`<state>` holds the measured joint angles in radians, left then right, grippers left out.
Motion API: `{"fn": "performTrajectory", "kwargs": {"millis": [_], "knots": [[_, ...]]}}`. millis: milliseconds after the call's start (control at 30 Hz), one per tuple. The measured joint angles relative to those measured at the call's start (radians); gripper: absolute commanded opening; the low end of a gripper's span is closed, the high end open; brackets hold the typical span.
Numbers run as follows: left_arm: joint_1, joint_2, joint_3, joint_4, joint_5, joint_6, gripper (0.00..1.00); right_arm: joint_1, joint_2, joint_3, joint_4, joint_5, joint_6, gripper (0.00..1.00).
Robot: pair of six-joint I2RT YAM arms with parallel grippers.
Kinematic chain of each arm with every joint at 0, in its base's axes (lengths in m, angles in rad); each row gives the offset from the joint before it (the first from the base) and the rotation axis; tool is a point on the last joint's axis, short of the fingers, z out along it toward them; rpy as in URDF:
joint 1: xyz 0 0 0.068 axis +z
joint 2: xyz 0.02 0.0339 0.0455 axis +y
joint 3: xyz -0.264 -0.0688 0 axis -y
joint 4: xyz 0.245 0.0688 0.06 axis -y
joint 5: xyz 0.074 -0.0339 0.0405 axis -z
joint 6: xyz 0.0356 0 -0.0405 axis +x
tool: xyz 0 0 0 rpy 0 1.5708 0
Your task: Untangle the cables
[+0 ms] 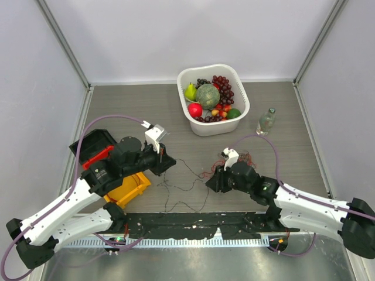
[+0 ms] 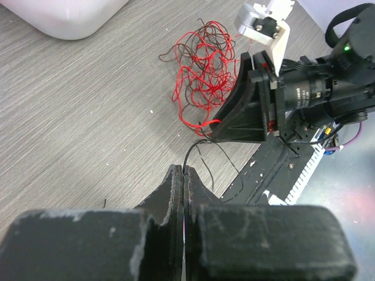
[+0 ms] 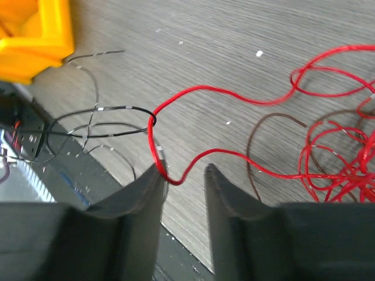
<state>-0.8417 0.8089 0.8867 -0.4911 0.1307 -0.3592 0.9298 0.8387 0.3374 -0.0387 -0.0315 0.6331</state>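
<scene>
Cables (image 2: 205, 82) lie mid-bench between the two arms: a red and brown tangle on the right, with loose dark loops trailing toward the near edge. The left pincer (image 2: 183, 172) is closed tight, and a dark strand (image 2: 187, 157) comes out of its tip, apparently pinched as an anchor so the other arm can pull against it. The right pincer (image 3: 183, 175) stands partly open, and a dip of a red strand (image 3: 202, 88) sits just inside one jaw, probably lined up for a grab. The grey wood-grain bench (image 1: 281, 117) also carries a white basin (image 1: 214, 127) of fruit, a bottle (image 1: 266, 120) and a yellow bin (image 1: 132, 187). Pale walls (image 1: 176, 35) enclose it on three sides.
</scene>
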Motion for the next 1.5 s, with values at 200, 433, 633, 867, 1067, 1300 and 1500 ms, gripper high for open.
{"fn": "performTrajectory", "kwargs": {"millis": [200, 433, 633, 867, 1067, 1300, 1500], "knots": [[0.000, -0.002, 0.015, -0.031, -0.034, 0.000, 0.00, 0.001, 0.052, -0.001, -0.024, 0.174, 0.031, 0.01], [0.000, -0.126, 0.038, -0.098, -0.324, -0.008, 0.00, 0.003, -0.159, -0.001, -0.368, 0.583, 0.328, 0.01], [0.000, -0.191, 0.013, -0.089, -0.428, -0.064, 0.00, 0.001, -0.288, 0.013, -0.661, 0.823, 0.607, 0.01], [0.000, -0.035, -0.153, -0.035, -0.280, -0.183, 0.00, -0.002, -0.381, 0.032, -0.715, 0.932, 0.627, 0.01], [-0.024, 0.238, -0.172, -0.014, -0.140, -0.218, 0.09, -0.002, -0.385, 0.031, -0.658, 0.928, 0.551, 0.01], [-0.145, 0.329, -0.203, 0.046, -0.128, -0.232, 0.38, -0.002, -0.371, 0.026, -0.593, 0.898, 0.485, 0.01], [-0.240, 0.472, -0.186, 0.129, -0.134, -0.233, 0.82, -0.002, -0.325, 0.026, -0.556, 0.869, 0.444, 0.01]]}}
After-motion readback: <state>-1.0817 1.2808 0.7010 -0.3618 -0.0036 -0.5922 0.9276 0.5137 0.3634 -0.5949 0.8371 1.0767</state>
